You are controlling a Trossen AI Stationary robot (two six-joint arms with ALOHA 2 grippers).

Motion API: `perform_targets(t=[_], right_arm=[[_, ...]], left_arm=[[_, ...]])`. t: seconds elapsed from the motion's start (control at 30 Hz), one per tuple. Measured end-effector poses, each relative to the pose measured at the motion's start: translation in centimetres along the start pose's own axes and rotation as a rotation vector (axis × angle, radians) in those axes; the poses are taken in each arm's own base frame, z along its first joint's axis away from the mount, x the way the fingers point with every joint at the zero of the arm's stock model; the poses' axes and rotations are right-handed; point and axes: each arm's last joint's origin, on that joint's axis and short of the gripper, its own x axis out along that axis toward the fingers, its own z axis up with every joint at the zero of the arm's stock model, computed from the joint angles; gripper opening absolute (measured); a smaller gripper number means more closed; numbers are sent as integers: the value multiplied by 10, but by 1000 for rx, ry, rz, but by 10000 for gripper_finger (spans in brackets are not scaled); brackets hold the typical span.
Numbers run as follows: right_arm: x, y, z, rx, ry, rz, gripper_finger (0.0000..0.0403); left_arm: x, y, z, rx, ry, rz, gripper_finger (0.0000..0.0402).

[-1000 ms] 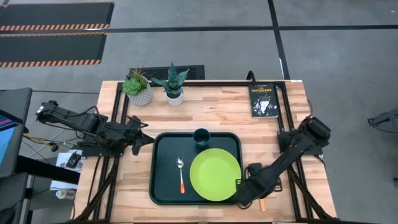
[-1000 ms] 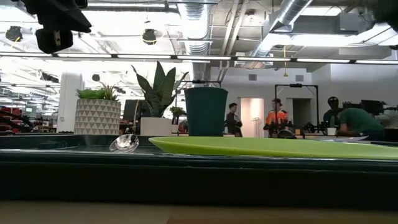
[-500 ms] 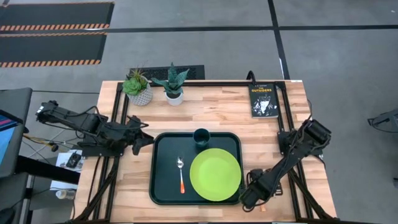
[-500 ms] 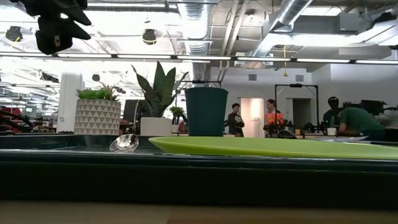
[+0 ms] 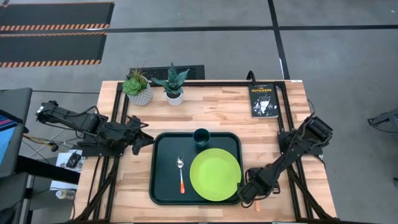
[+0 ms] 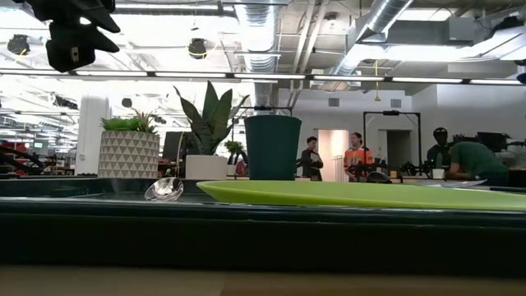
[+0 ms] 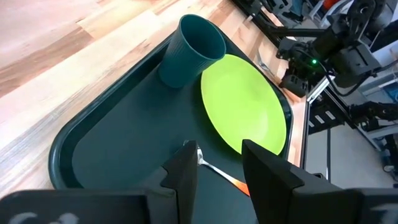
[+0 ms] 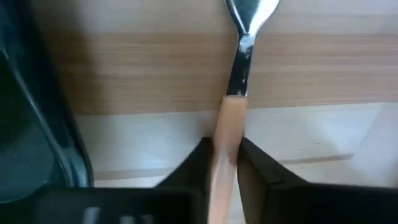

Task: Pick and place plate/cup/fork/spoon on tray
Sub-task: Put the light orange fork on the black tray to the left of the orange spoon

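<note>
Wooden tabletop [image 5: 211,115] fills the scene, and down at its near right edge the right gripper [image 8: 224,163] has its two dark fingers [image 8: 198,163] pinched shut on the fork [image 8: 229,134], clamped on the yellow-orange handle just below the silver neck. The tines run off the edge of the right wrist view, so their tips can't be made out. From above, the right gripper [image 5: 251,190] covers nearly all of the fork; only a sliver of orange peeks out beneath it, on the wood just beside the right rim of the tray [image 5: 163,186].

Moving outward, the tray lies in the middle of the tabletop. The plate [image 5: 215,174] sits on its right half, the cup [image 5: 201,137] stands upright near the far rim just above the plate, and the spoon [image 5: 181,175] lies to the plate's left, bowl toward the far side.

Over on the left, the left gripper [image 5: 142,142] hovers just off the tray's left edge, fingers [image 7: 185,171] parted and holding nothing.

At table height the tray wall hides the spoon handle; only its bowl [image 6: 164,189] shows. Two potted plants [image 5: 138,87] and a black book [image 5: 263,99] sit along the far edge.
</note>
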Motion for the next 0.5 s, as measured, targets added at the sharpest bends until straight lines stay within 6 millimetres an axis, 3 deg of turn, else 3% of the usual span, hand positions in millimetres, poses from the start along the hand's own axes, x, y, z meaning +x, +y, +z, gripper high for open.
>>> perform_targets(t=[0.1, 0.33, 0.5], right_arm=[[0, 0, 0, -7, 12, -10, 27], [-7, 3, -6, -1, 0, -22, 24], [-30, 12, -21, -12, -40, 17, 24]], left_arm=[[0, 0, 0, 0, 0, -1, 112], [0, 0, 0, 4, 8, -6, 112], [0, -1, -1, 11, 27, -20, 112]])
